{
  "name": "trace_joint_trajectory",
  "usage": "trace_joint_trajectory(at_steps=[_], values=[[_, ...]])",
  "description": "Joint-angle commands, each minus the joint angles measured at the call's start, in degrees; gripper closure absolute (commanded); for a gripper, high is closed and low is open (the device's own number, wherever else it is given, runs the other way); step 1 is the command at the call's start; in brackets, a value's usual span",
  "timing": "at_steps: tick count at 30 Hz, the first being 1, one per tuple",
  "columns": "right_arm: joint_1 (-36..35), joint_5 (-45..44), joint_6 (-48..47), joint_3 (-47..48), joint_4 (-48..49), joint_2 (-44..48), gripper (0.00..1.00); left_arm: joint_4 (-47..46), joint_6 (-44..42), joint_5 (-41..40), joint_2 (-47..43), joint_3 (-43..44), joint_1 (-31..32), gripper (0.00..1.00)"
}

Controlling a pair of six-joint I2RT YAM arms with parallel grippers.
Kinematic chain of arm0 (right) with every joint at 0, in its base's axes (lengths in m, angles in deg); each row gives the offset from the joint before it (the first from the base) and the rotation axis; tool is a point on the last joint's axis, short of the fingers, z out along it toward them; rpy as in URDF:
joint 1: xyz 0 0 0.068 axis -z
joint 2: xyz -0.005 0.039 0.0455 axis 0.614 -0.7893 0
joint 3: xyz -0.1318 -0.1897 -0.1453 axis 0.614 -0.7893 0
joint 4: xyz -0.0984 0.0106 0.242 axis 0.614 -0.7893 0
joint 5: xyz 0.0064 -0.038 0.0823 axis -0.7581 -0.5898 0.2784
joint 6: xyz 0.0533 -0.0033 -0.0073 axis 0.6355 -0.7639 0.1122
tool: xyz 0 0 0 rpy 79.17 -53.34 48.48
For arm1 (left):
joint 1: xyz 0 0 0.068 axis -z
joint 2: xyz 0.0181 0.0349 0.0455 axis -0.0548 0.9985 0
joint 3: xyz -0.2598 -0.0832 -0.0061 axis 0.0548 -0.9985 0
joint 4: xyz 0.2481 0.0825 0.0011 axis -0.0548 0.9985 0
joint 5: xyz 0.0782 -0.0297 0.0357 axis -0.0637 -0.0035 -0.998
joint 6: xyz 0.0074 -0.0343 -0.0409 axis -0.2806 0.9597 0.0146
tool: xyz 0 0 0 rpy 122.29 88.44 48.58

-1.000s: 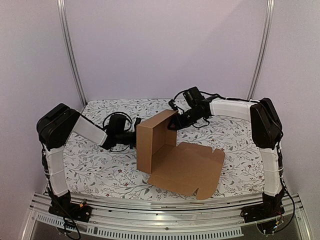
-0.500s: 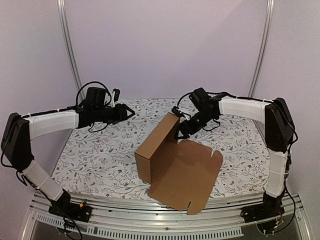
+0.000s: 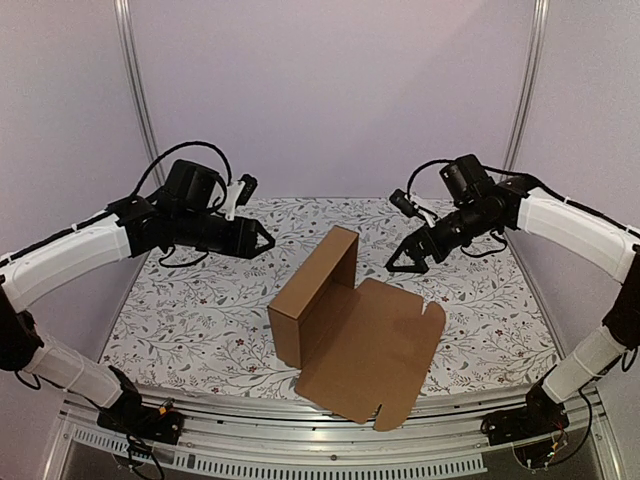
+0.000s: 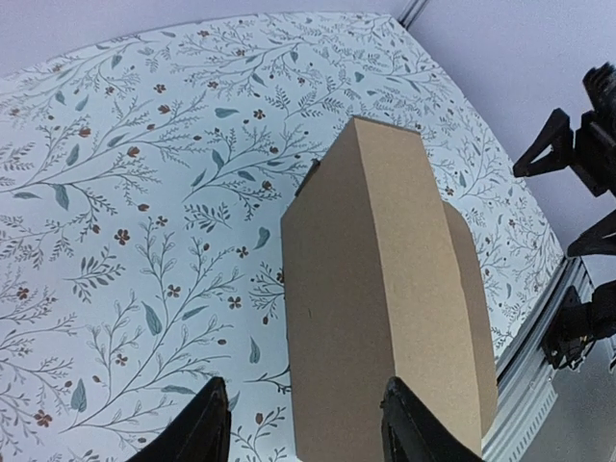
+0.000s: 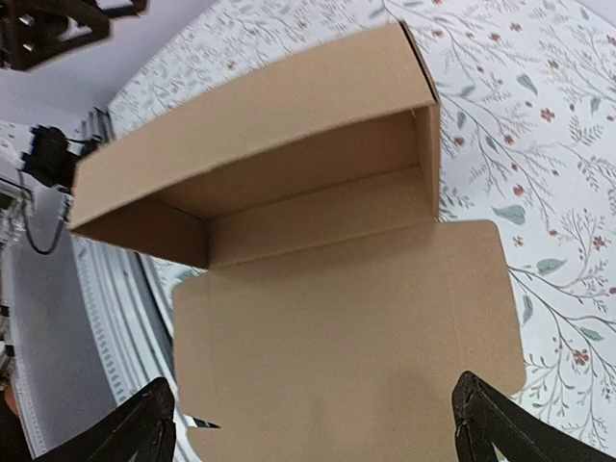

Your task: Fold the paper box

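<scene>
While left gripper (image 3: 265, 241) and right gripper (image 3: 402, 264) hover released and empty, plain brown corrugated-cardboard paper box (image 3: 315, 300) rests at centre of floral-print table (image 3: 180, 320): tray upended, lid panel flat toward near edge. Likely light, stiff, hinging at creases. Grip lid's free edge.

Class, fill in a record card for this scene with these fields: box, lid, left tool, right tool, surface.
box: plain brown cardboard, tray part tipped up on one wall, not closed
lid: unfolded, lying flat on the cloth, joined to the tray
left tool: open, empty, in the air left of the box
right tool: wide open, empty, in the air to the right, beyond the box
surface: table with a floral cloth
</scene>
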Motion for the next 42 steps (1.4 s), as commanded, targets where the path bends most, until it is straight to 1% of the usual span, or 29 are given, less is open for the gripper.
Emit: trace_joint_trajectory(at_steps=[1,2,3,4,7,9,12,15,17,18,21,27,29,30,31,33,34,35,37,39,40,41,42], values=[[0.87,25.91,17.6,-4.86,16.29,2.43,0.01,6.22,-2.29,0.7,0.3,1.94,3.73,0.46],[0.64,30.56,24.14,-6.07,22.96,0.99,0.01,6.49,-2.19,0.56,0.53,2.11,4.29,0.46],[0.29,32.64,30.78,-7.11,28.34,-1.17,0.01,6.67,-1.87,0.0,0.67,2.25,4.71,0.46],[-0.17,32.66,37.93,-6.73,29.75,-2.96,0.01,6.84,-1.46,-0.37,0.62,2.23,5.07,0.46],[-1.2,31.87,42.99,-4.27,31.04,-9.13,0.07,7.53,-0.99,-2.25,-0.56,1.98,5.65,0.46],[-2.05,31.93,47.28,-4.03,35.79,-12.82,0.12,8.57,-1.34,-4.15,-2.02,1.8,5.7,0.46],[-3.27,31.01,56.62,-5.47,47.97,-15.77,0.19,10.54,-2.68,-7.49,-4.78,1.14,5.7,0.46],[-4.52,30.03,66.22,-7.05,61.12,-17.72,0.3,12.5,-3.58,-10.17,-7.03,0.25,5.69,0.46],[-5.28,29.36,71.28,-7.49,65.88,-18.79,0.35,13.46,-3.83,-11.01,-7.8,-0.19,5.61,0.45],[-5.74,29.21,72.14,-7.46,66.65,-19.45,0.37,13.87,-4.01,-11.28,-8.06,-0.57,5.61,0.45],[-7.17,29.03,74.31,-6.65,68.42,-21.28,0.49,14.01,-4.22,-11.78,-8.64,-1.84,5.61,0.45],[-8.33,28.32,76.39,-5.44,68.46,-23.59,0.81,14.0,-4.14,-11.92,-8.94,-2.36,5.58,0.45],[-8.33,28.37,76.34,-5.21,68.31,-23.27,0.91,13.98,-4.02,-11.84,-9.49,-2.64,5.58,0.45],[-8.35,28.39,76.06,-5.04,68.13,-22.91,0.94,13.92,-4.09,-11.86,-9.76,-2.91,5.6,0.45],[-8.33,28.51,75.45,-4.78,67.69,-22.57,0.99,13.86,-4.11,-11.85,-10.05,-3.22,5.57,0.45],[-8.31,28.99,73.89,-3.5,64.52,-21.22,1.0,13.72,-4.41,-12.15,-10.7,-3.87,5.53,0.45],[-8.34,29.39,71.3,-1.99,60.73,-20.7,1.0,13.68,-4.52,-12.3,-11.02,-4.22,5.5,0.44],[-8.29,29.69,68.74,0.24,54.96,-19.78,1.0,13.63,-4.76,-12.44,-11.43,-4.47,5.52,0.44],[-8.3,29.0,59.87,5.73,41.31,-18.36,1.0,13.43,-5.2,-12.83,-12.4,-5.1,5.53,0.44],[-8.24,27.28,47.3,11.61,29.71,-16.72,1.0,13.32,-5.65,-13.25,-13.4,-5.66,5.45,0.44],[-8.24,25.34,43.03,14.01,24.34,-15.83,1.0,13.35,-5.98,-13.54,-13.96,-5.9,5.44,0.44],[-8.28,23.26,35.6,16.05,19.04,-15.13,1.0,13.49,-6.18,-13.73,-14.54,-6.12,5.44,0.44],[-8.28,21.25,30.19,18.08,13.39,-13.76,1.0,13.61,-6.43,-14.1,-15.18,-6.39,5.36,0.43]])
